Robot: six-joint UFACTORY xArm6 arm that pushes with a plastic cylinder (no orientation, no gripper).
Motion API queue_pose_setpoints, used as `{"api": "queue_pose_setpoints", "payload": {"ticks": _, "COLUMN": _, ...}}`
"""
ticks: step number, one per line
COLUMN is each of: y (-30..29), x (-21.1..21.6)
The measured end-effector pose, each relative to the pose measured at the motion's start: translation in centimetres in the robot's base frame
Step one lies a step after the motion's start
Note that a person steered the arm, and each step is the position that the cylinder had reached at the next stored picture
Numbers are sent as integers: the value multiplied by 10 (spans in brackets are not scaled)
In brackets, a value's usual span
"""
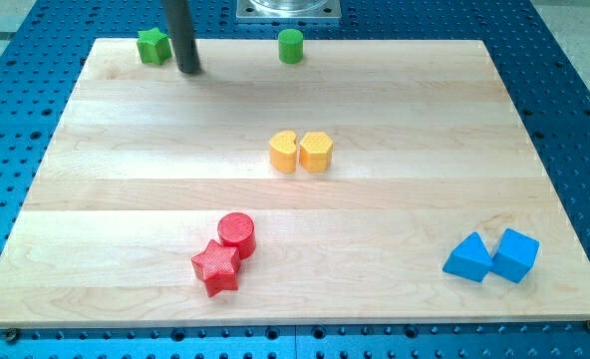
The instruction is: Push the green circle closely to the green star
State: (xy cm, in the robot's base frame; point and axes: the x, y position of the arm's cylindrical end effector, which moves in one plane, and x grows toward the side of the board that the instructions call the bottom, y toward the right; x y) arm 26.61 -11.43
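1. My tip [189, 71], the lower end of the straight dark rod, is bare and holds nothing. It rests on the pale wooden board [126, 179] just to the view's right of the small green star-shaped block [152, 46], apart from it.
2. The green cylindrical block, the task's circle [291, 45], stands well to the view's right of the green star, near the same top edge of the board. My tip sits between the two, much nearer the star.
3. I judge this spot wrong for pushing: to drive the green circle toward the green star, my tip must get to the circle's far side, to the view's right of it.
4. The strip between the star and the circle holds no other block.
5. Well below the green star lie a yellow pair [301, 152], touching; a red cylinder [237, 234] against a red star [216, 266]; and two blue blocks [492, 256] far to the lower right. None interferes.
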Motion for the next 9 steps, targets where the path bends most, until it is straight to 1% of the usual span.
{"api": "queue_pose_setpoints", "payload": {"ticks": 1, "y": 127, "x": 0}}
{"api": "queue_pose_setpoints", "payload": {"ticks": 2, "y": 192, "x": -32}}
{"api": "queue_pose_setpoints", "payload": {"ticks": 3, "y": 174, "x": -72}}
{"api": "queue_pose_setpoints", "payload": {"ticks": 4, "y": 116, "x": -72}}
{"api": "queue_pose_setpoints", "payload": {"ticks": 5, "y": 70, "x": -66}}
{"api": "queue_pose_setpoints", "payload": {"ticks": 6, "y": 139, "x": -31}}
{"api": "queue_pose_setpoints", "payload": {"ticks": 7, "y": 69, "x": -27}}
{"api": "queue_pose_setpoints", "payload": {"ticks": 8, "y": 49, "x": -29}}
{"api": "queue_pose_setpoints", "payload": {"ticks": 9, "y": 19, "x": -48}}
